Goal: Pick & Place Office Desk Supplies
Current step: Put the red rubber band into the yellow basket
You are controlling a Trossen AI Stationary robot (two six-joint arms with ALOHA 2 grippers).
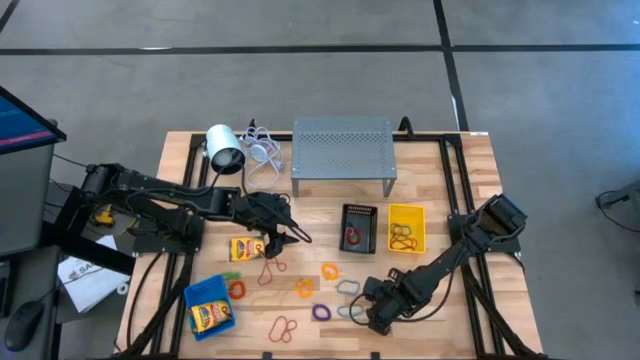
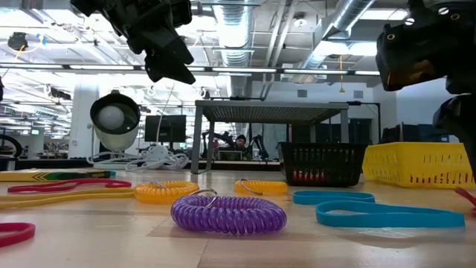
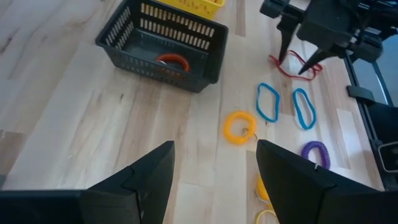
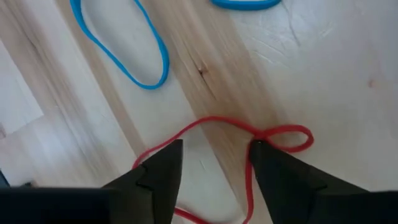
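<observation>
My right gripper is open and points down, low over a thin red rubber band that lies flat on the table near its front edge. The band's twisted crossing sits at one fingertip. My left gripper hangs open and empty above the table's middle, with an orange coil beyond it. The black bin holds a red coil; the yellow bin holds bands. A blue bin holds a crayon box; another crayon box lies on the table. My right gripper comes at the red band from above, fingers pointing down and standing astride its arched strand. One fingertip is right at the band's crossing. Whether it touches the band, I cannot tell. The band lies slack on the table.
Two pale blue bands lie just beyond the red one. A purple coil, orange coils and more loops are scattered across the front. The grey perforated stand and a white cylinder with cable stand at the back.
</observation>
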